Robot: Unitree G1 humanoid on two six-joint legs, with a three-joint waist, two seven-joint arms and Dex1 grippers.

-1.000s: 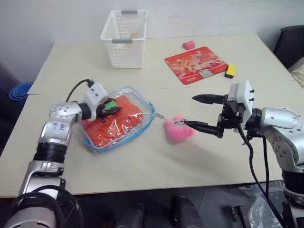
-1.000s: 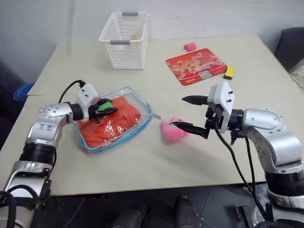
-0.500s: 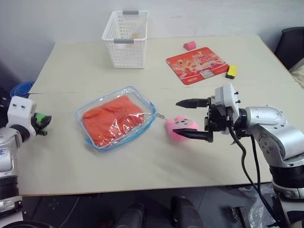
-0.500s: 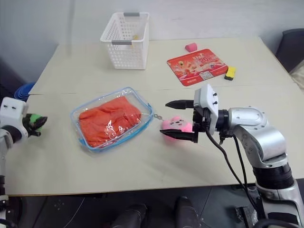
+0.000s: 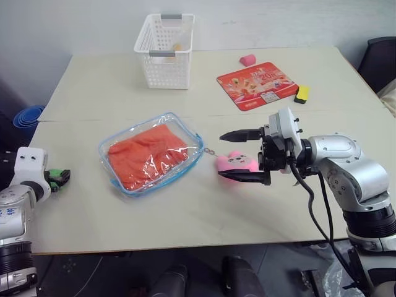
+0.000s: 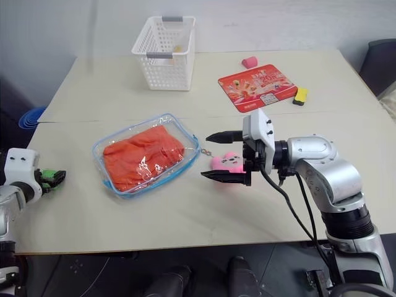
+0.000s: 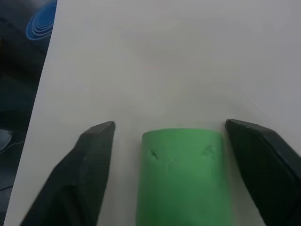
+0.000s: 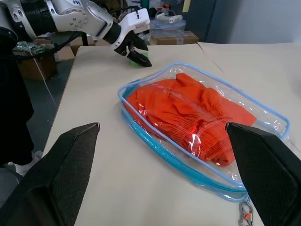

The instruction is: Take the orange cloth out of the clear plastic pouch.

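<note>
The clear plastic pouch (image 5: 185, 139) lies flat on the table left of centre, with the orange cloth (image 5: 145, 158) crumpled inside it. In the right wrist view the orange cloth (image 8: 188, 106) shows through the pouch's wall (image 8: 141, 127). A short chain links the pouch to a pink plush charm (image 5: 238, 162). My right gripper (image 5: 223, 155) is open and points at the pouch, held above the table, its lower finger passing over the charm. At the table's left edge my left gripper (image 7: 169, 125) is open. A green block (image 7: 181, 174) sits between its fingers with a gap on both sides.
A white mesh basket (image 5: 163, 52) stands at the back. A red printed card (image 5: 257, 83), a yellow and black item (image 5: 301, 93) and a small pink piece (image 5: 247, 59) lie at the back right. Blue bowls (image 5: 26, 116) sit beyond the left edge.
My left arm has pulled away from the pouch to the table's left edge with the green block, and its fingers have opened. My right gripper has shifted a little toward the pouch.
</note>
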